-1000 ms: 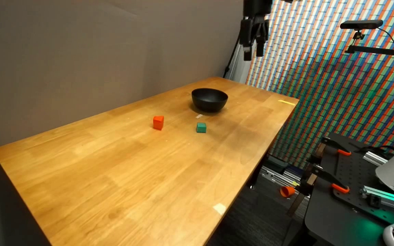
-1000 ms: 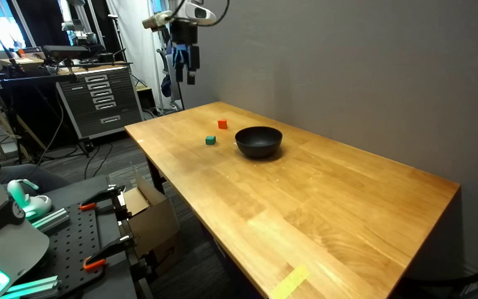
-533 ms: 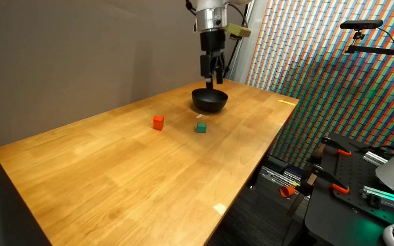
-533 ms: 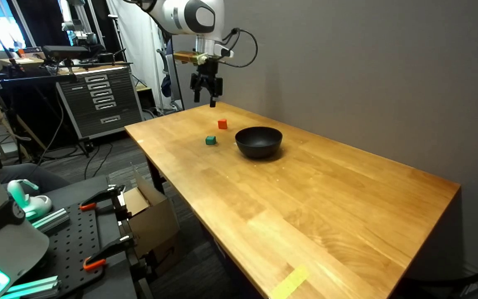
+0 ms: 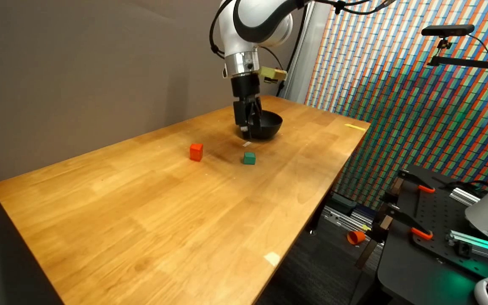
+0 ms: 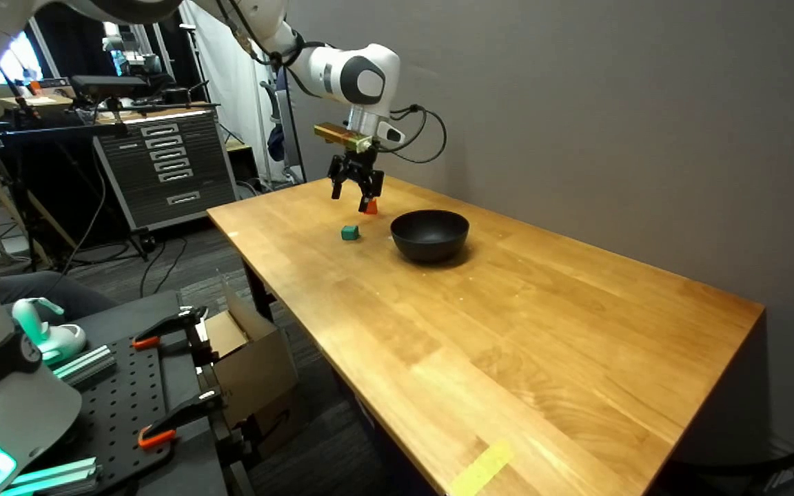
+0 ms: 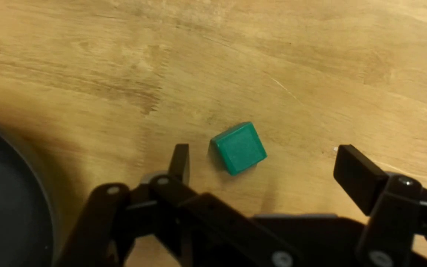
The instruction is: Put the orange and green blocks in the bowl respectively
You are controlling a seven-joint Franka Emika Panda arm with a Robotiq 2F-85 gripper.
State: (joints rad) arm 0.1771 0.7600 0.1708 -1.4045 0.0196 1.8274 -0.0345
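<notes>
The orange block (image 5: 196, 152) stands on the wooden table in both exterior views; in an exterior view it (image 6: 371, 207) is partly covered by a finger. It is out of the wrist view. The green block (image 5: 249, 158) lies on the table between the orange block and the table's front edge; it also shows in an exterior view (image 6: 350, 233) and in the wrist view (image 7: 240, 150). The black bowl (image 6: 429, 249) stands beside the blocks and shows at the left of the wrist view (image 7: 9, 207). My gripper (image 7: 261, 150) is open and empty, above the table near the blocks (image 6: 349, 201).
The wooden table (image 5: 142, 212) runs along a grey wall (image 5: 100, 76). Yellow tape (image 6: 483, 468) marks one end of the table. A black side table with clamps (image 6: 183, 413) and a cardboard box (image 6: 252, 365) stand off its front edge.
The arm has come down from high above the table towards the blocks, and the gripper has turned. The blocks and the bowl have not moved.
</notes>
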